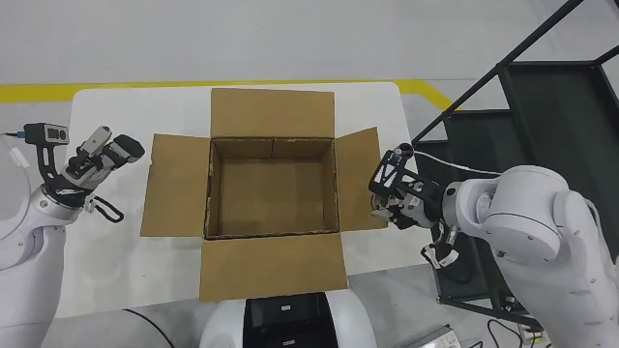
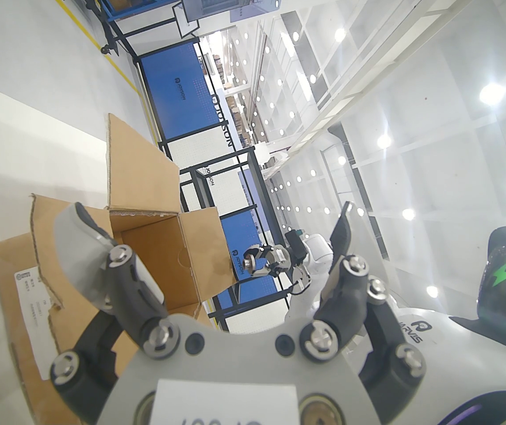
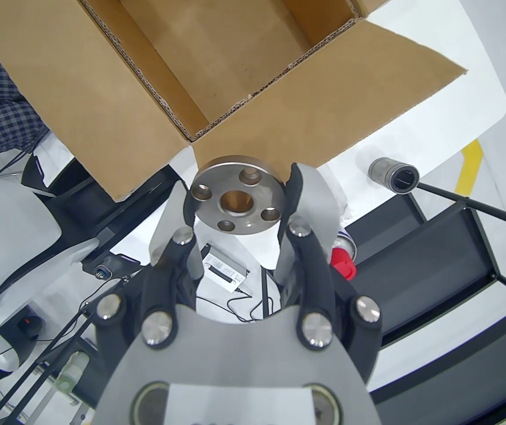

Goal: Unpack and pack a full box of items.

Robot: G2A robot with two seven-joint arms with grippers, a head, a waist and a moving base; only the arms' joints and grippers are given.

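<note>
R jaws clenched on flange (image 3: pixel 237 194) at box (image 1: pixel 273 113) flap edge; L jaws released, well clear.

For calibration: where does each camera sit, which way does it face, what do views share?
Top view: above the arms, facing down on the white table and the open brown cardboard box; both arms show.
Left wrist view: on the left arm, facing across the box toward the room; its open left end effector shows.
Right wrist view: on the right arm, facing down into the box; the right end effector grips a round grey metal flange.
Shared: the box, in all three.
</note>
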